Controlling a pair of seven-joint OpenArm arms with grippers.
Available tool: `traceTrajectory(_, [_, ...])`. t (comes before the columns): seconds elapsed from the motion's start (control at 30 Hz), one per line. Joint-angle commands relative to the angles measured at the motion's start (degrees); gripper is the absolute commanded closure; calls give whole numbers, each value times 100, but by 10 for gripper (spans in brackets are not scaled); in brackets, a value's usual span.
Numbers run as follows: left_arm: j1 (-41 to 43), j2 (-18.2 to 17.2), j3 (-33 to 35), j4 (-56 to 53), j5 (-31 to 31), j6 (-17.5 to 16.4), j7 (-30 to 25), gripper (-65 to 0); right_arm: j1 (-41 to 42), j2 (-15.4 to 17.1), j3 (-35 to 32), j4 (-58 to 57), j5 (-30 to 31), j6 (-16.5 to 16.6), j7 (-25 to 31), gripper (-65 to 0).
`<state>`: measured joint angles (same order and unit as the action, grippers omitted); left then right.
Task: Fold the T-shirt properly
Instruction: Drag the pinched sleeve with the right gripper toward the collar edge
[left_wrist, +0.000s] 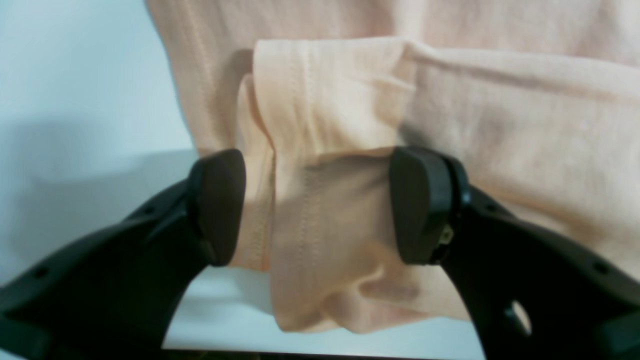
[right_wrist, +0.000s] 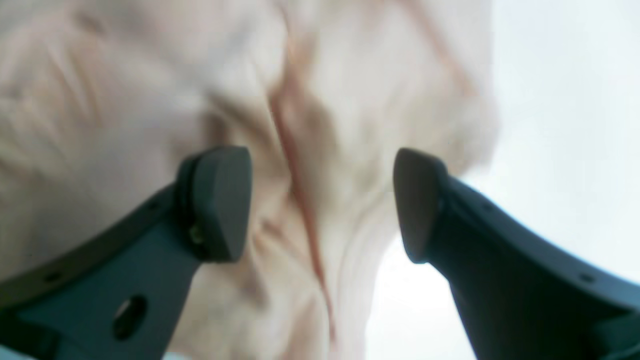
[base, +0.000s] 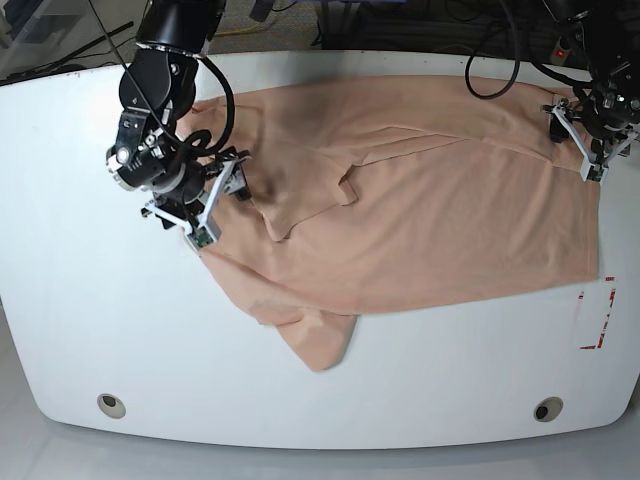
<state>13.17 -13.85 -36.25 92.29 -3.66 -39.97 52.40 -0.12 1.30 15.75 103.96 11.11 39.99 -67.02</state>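
The T-shirt (base: 420, 220) lies spread on the table (base: 80, 330), only partly folded (much remains). Both the left gripper (left_wrist: 317, 205) and the right gripper (right_wrist: 320, 202) stand wide, cloth between their jaws, nothing held.

Folded T-shirt (left_wrist: 350, 150) hem between parted jaws

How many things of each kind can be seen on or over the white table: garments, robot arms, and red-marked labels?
Peach cotton T-shirt, lying spread and partly folded: 1
Black robot arms, each with an open pincer over the cloth, left and right: 2
Small white label with red marks on the white oval table: 1
Total: 4
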Motion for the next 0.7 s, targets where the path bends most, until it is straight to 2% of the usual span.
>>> traceTrajectory(0.0, [-20, -88, -10, 50, 107, -3, 74, -419, -256, 6, 135, 158, 176, 1, -27, -430])
traceTrajectory(0.1, [-20, -88, -10, 50, 107, -3, 74, -419, -608, 41, 276, 140, 853, 1, -62, -433])
traceTrajectory(0.2, [-29, -79, -1, 50, 107, -3, 74, -419, -863, 288, 276, 122, 1733, 1, -106, -431])
traceTrajectory(0.3, [-29, -79, 7, 50, 107, -3, 74, -419, -968, 340, 276, -9, 2409, 1, -142, -431])
traceTrajectory(0.4, [-29, -79, 87, 50, 107, -3, 74, -419, -951, 349, 276, -300, 2682, 1, -142, -430])
traceTrajectory(0.6, [-29, -79, 218, 50, 107, -3, 74, -419, -704, 349, 293, -889, 2691, 1, -133, -426])
traceTrajectory(0.67, [-29, -79, 218, 50, 107, -3, 74, -419, -599, 331, 293, -968, 2717, 1, -133, -384])
